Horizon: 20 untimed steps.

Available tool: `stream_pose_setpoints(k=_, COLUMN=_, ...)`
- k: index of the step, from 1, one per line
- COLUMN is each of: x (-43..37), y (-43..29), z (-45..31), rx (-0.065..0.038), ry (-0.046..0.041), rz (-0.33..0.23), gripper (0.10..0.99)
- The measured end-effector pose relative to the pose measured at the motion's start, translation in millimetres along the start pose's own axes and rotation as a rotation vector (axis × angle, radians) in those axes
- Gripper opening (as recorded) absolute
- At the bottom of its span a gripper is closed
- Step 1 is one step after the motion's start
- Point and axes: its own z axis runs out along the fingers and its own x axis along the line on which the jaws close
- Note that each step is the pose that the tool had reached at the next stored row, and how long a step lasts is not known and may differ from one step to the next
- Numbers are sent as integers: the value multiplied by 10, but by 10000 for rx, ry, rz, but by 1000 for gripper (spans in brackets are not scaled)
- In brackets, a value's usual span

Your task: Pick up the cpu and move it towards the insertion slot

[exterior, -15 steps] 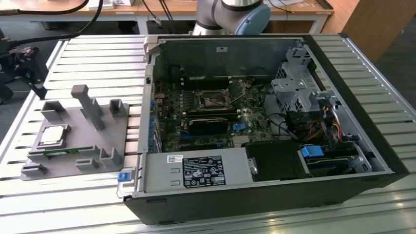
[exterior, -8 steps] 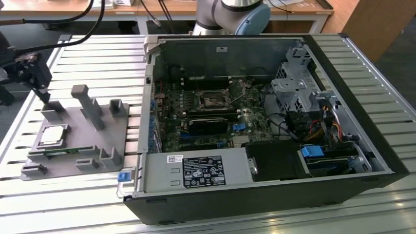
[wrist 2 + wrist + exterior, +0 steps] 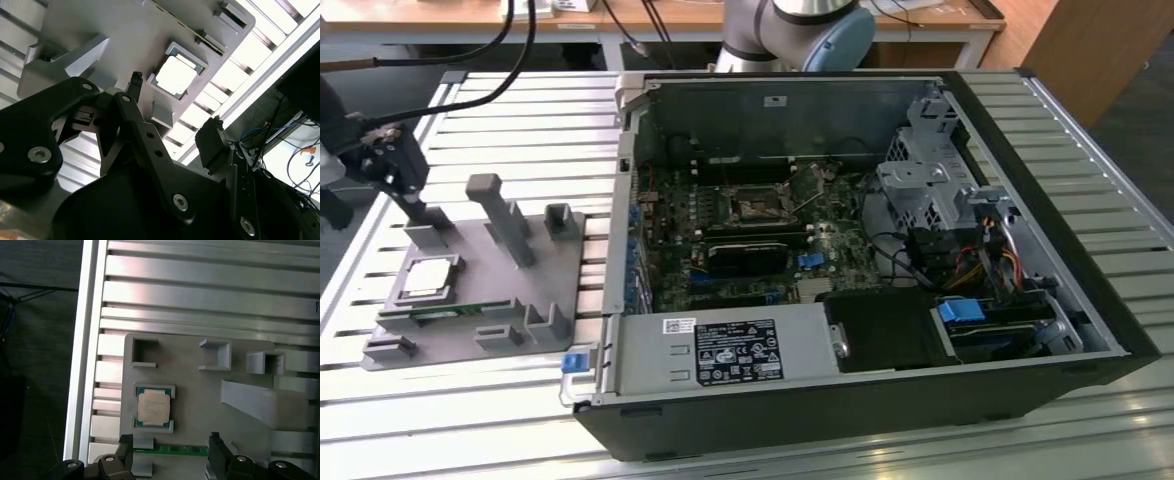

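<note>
- Item: cpu (image 3: 153, 407). Small flat square chip with a silvery lid and a green rim. It lies lid up in a framed pocket of a grey fixture plate (image 3: 467, 300).
- Location: the plate rests on the slatted tabletop (image 3: 494, 100), to the exterior view's left of the open computer case (image 3: 1067, 300). The cpu is well apart from the insertion slot (image 3: 758, 205), which sits on the board inside the case.
- Claw (image 3: 170, 439): fingers spread wide with nothing between them. It hangs over the plate near the cpu and does not touch it.
- Handling, as judged: light, thin and stiff. The smooth metal lid is likely slippery. The underside and the rim are probably delicate, so a gentle pinch suits it.
- Hold, as judged: two opposite edges, where the pocket's corner frames leave the sides bare. The chip should be kept level.
- Adjacent: green circuit strip (image 3: 180, 450), seated in the plate just beside the cpu pocket and close to the fingertips.
- Adjacent: upright posts (image 3: 500, 215) rising from the plate near the pocket. They could snag a finger.
- Obstruction: case wall (image 3: 620, 200), standing between the plate and the slot.
- Near the slot: black block (image 3: 747, 258) and blue connector (image 3: 810, 260) just beside it. Cables (image 3: 961, 260) lie towards the exterior view's right.
</note>
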Motion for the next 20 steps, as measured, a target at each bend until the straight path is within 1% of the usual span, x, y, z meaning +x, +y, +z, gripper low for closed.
stream_pose_setpoints(k=11, x=46, y=-15, z=198, rx=0, ry=2, rz=1, gripper=706)
stream_pose_setpoints(k=16, x=69, y=-26, z=278, rx=-64, ry=-4, rz=3, gripper=706)
stream_pose_setpoints(k=20, x=82, y=-32, z=349, rx=-64, ry=-2, rz=1, gripper=706)
